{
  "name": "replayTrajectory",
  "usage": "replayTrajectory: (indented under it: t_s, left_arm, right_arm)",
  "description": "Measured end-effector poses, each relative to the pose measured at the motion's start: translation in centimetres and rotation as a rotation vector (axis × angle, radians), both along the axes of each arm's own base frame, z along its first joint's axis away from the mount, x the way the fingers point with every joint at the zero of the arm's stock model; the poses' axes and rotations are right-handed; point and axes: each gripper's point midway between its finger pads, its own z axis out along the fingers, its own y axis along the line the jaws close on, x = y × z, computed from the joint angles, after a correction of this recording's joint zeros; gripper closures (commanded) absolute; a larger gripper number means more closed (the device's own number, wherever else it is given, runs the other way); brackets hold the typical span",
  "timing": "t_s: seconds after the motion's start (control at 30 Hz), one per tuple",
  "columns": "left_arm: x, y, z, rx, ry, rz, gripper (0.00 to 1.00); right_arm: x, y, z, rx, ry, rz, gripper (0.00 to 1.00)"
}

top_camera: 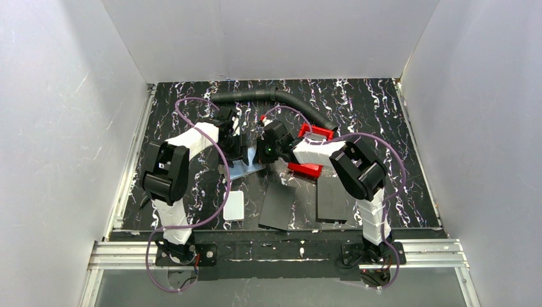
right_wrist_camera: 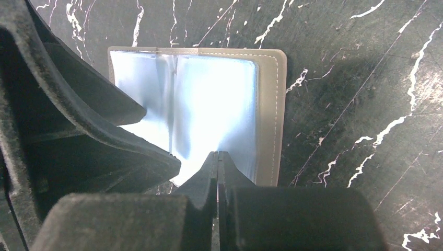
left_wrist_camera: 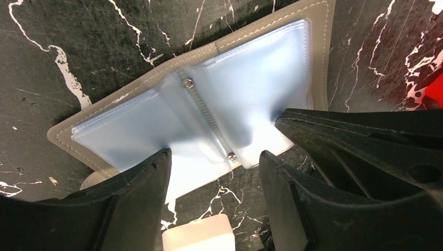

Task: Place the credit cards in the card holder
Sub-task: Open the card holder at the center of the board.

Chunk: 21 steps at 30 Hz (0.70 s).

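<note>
The card holder (top_camera: pixel 246 170) lies open on the black marbled table, its silver-blue inner faces up; it also shows in the left wrist view (left_wrist_camera: pixel 245 78) and the right wrist view (right_wrist_camera: pixel 209 99). My left gripper (left_wrist_camera: pixel 214 154) is open and empty, its fingers straddling the holder's near edge at the spine; in the top view it (top_camera: pixel 238 148) is just behind the holder. My right gripper (right_wrist_camera: pixel 217 153) is shut, tips at the near edge of the holder's right-hand pocket. A thin pale sliver of the holder shows between its pads. The credit cards are hidden.
A white rounded box (top_camera: pixel 234 206) lies near the front, left of two flat black panels (top_camera: pixel 278 208) (top_camera: pixel 335 197). A red tray (top_camera: pixel 314 133) sits under the right arm. A black corrugated hose (top_camera: pixel 281 99) runs along the back. White walls enclose the table.
</note>
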Motion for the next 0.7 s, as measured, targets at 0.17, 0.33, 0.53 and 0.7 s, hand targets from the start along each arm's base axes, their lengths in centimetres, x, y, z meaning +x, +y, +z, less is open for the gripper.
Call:
replayTrajectory:
  t_s: [0.17, 0.33, 0.53, 0.7]
  left_arm:
    - [-0.3, 0.4, 0.0, 0.003, 0.002, -0.015, 0.48]
    - [-0.7, 1.2, -0.1, 0.006, 0.020, 0.001, 0.43]
    - [-0.7, 0.7, 0.3, -0.038, 0.028, -0.001, 0.39]
    - [-0.4, 0.8, 0.0, -0.028, 0.038, 0.014, 0.53]
  right_arm:
    - [0.0, 0.0, 0.0, 0.015, -0.016, 0.002, 0.99]
    - [0.1, 0.1, 0.0, 0.017, -0.019, 0.003, 0.99]
    - [0.1, 0.0, 0.1, 0.017, -0.021, 0.002, 0.99]
    - [0.0, 0.0, 0.2, 0.018, -0.021, 0.002, 0.99]
